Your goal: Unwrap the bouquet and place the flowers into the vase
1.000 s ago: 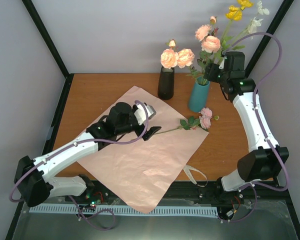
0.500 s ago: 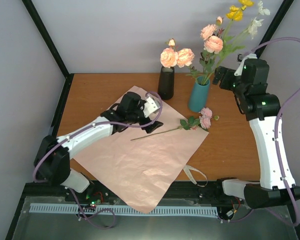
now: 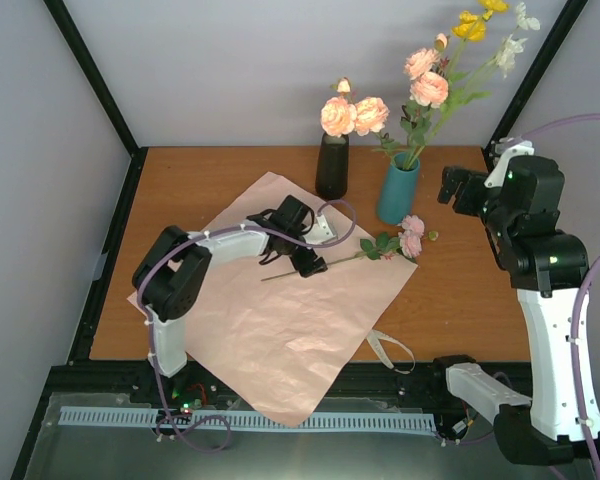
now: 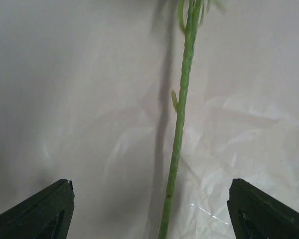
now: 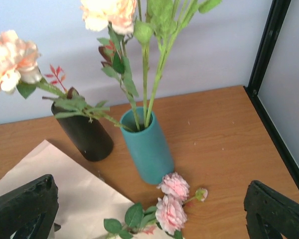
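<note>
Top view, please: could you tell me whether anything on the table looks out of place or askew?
One flower lies flat on the pink paper, its heads beside the teal vase rather than in it. The beige ribbon trails over the near edge of the table. Nothing looks spilled or broken.

Lab robot cell: black frame [image 3: 97,85], grey panels [image 3: 230,70], small wooden table [image 3: 180,190].
</note>
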`<state>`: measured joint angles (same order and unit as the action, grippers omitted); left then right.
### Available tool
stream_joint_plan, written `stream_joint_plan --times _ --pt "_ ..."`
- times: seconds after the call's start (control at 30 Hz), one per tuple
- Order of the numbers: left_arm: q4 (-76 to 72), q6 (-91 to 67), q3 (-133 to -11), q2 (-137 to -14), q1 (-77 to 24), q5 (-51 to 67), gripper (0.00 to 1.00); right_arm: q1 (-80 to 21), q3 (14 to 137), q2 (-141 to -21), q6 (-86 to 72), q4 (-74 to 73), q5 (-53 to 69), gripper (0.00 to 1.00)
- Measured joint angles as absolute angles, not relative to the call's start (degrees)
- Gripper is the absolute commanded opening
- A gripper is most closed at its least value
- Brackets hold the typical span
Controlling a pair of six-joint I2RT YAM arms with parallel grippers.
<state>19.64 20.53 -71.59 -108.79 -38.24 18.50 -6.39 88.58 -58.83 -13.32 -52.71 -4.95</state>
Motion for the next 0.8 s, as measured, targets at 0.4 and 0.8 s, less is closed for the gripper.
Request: stream_joint_plan --times 0.4,0.8 --pt "20.45 21.45 -75.40 -117.01 -39.79 18.00 0.29 -6.39 85.73 -56.73 -13.08 -55.90 -3.38 1.00" --pt "14.87 24.49 -72.73 -116.18 -44.53 12.62 0.00 -6.39 85.73 -55.94 -12.45 -56.95 -3.20 1.00"
